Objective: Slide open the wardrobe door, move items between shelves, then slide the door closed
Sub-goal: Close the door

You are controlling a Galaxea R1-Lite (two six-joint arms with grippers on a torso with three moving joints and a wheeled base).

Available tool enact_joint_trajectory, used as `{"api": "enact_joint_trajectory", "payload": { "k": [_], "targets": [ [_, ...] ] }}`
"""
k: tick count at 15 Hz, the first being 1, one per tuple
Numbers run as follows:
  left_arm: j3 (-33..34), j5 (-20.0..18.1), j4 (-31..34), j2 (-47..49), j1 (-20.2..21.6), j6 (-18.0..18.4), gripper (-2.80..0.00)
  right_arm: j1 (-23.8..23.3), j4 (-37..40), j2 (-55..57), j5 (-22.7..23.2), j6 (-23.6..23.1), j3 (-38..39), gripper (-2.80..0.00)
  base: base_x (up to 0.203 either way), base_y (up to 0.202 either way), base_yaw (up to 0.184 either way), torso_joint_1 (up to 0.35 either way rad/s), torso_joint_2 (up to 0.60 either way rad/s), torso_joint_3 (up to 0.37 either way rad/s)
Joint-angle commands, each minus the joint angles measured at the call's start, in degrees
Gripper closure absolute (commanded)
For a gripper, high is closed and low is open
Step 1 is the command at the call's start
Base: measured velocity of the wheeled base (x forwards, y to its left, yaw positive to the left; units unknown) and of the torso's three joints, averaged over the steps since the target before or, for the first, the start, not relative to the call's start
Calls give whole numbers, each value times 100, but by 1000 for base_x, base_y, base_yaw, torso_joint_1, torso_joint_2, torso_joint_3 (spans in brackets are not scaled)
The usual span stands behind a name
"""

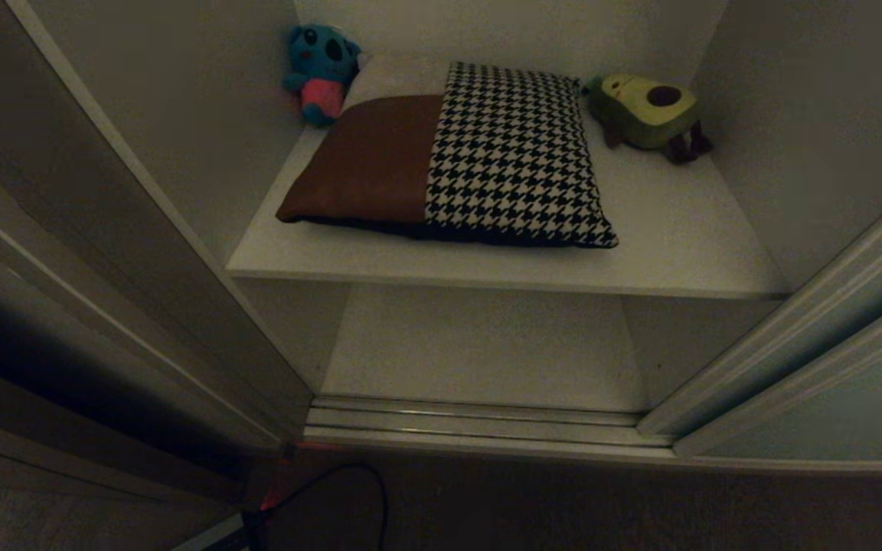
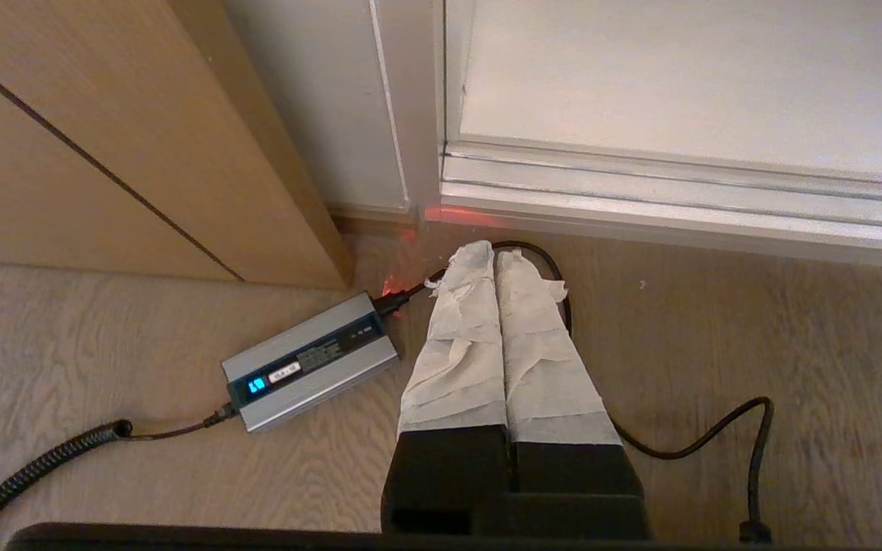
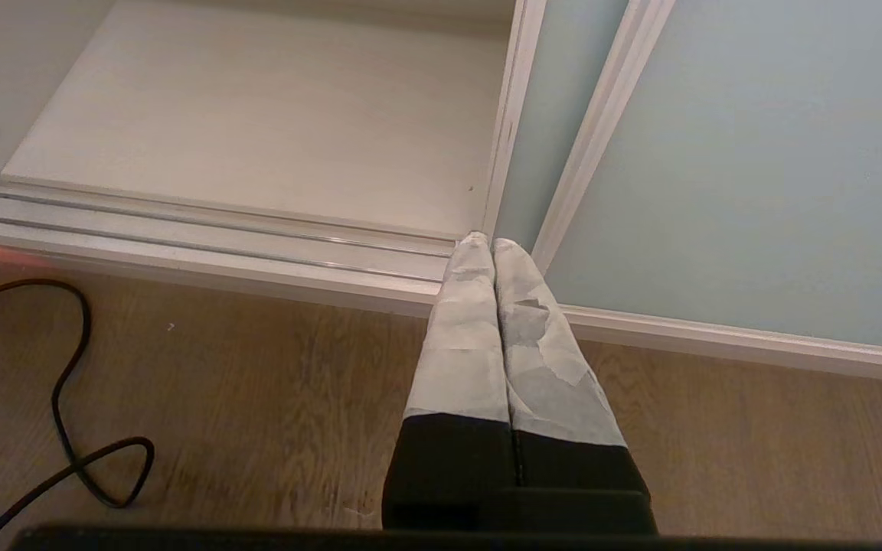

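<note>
Houndstooth cushion (image 1: 479, 157) lies flat on the upper shelf (image 1: 678, 245), centre-top of the head view, w/ a brown panel at its left end and the black-white check at the right. It looks soft, light and squashy; the fabric should give decent friction, not fragile. Best hold, I'd judge: pinch the near front edge or a front corner, since a central grab would just sink in. Blue plush toy (image 1: 322, 73) sits at the shelf's back left, avocado plush (image 1: 648, 111) at back right, each just beside a cushion corner.

Lower shelf (image 1: 487, 348) below is bare. Sliding wardrobe door (image 3: 755, 168) stands off to the right, opening exposed, floor rails (image 1: 479, 421) at bottom centre.

Left pincer (image 2: 493, 249) is clenched on nothing, hanging low over the wood floor (image 2: 717, 344) near a power brick (image 2: 311, 360) and its cable. Right pincer (image 3: 491, 241) is likewise clenched, empty, by the rail and door edge. Both sit well below and apart from the cushion; neither shows in the head view.
</note>
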Motion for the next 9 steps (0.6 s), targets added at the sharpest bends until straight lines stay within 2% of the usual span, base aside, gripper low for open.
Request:
{"api": "enact_joint_trajectory", "payload": {
  "k": [1,9],
  "targets": [
    [-3,4,6,7,-1,-2,0,5,0,-1,2,6,18,0,0,0,0,0,0,0],
    [3,4,6,7,-1,-2,0,-4,0,-1,2,-3,18,0,0,0,0,0,0,0]
  ]
}}
